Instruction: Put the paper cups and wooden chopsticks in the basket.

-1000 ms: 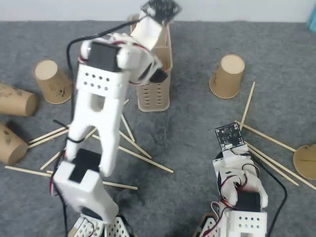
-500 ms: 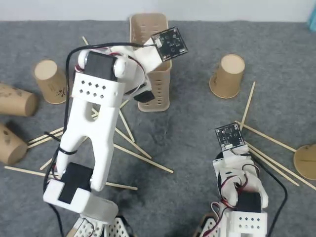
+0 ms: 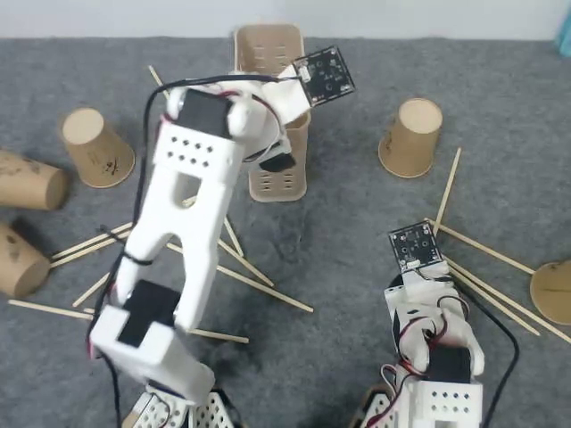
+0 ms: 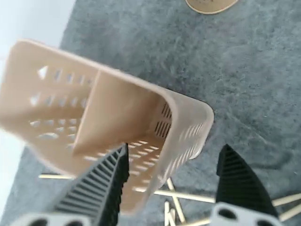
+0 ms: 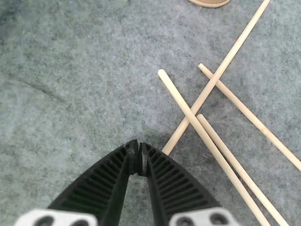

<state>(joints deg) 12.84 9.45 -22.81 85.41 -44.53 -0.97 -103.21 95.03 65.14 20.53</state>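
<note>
The left claw (image 4: 176, 155) is held spread and empty at the basket's rim, with the basket (image 4: 117, 108) wall between its fingers; the right claw (image 5: 139, 150) is clenched near chopsticks (image 5: 188, 117).

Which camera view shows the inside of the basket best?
The left wrist view: it looks into the basket from its open top, so the divider and the perforated walls are plain. In the high view the left arm covers part of the basket. The right wrist view faces chopsticks on the grey mat.
</note>
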